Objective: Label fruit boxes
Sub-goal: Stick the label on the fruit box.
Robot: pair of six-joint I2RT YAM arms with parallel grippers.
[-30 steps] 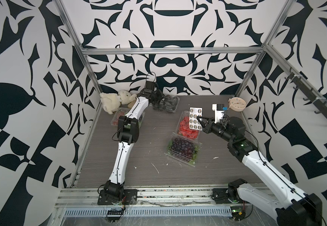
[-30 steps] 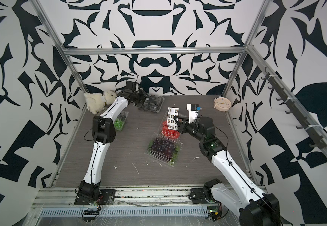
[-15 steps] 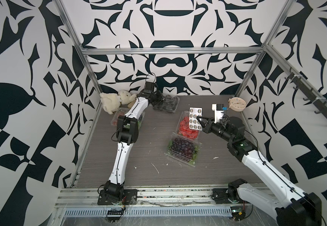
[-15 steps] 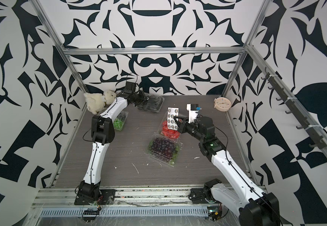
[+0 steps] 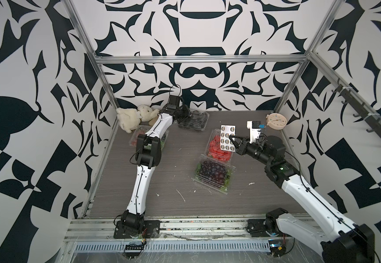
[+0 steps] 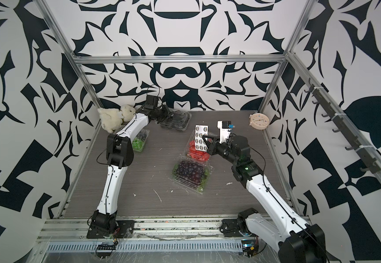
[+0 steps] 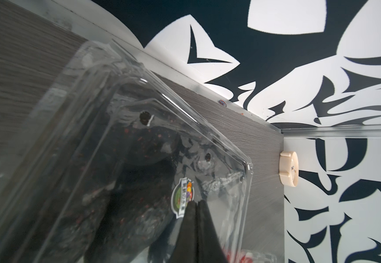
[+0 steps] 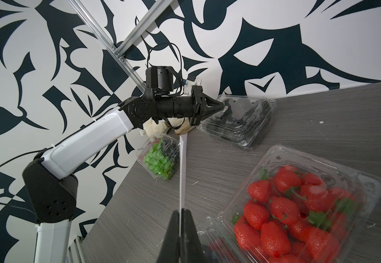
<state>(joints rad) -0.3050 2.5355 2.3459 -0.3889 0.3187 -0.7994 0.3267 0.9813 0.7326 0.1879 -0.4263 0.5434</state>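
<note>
Where the grey tabletop meets the back wall at twelve o'clock, the clear plastic clamshell of large dark avocado-like fruits lies closed, a round green-rimmed sticker on its lid. The left gripper, its arm stretched far forward, has its jaws clenched with the tips touching that sticker. The right gripper, at two o'clock over the clear clamshell of red strawberries, pinches a white sheet of round stickers upright.

All four are clear hinged clamshells with their lids shut, seen in both top views. Box of large dark avocado-like fruits sits upper centre, with a round label on its lid. Mixed green-grape box is left of it, partly hidden. Strawberry box is centre-right. Dark grape box lies just below it, skewed.
</note>
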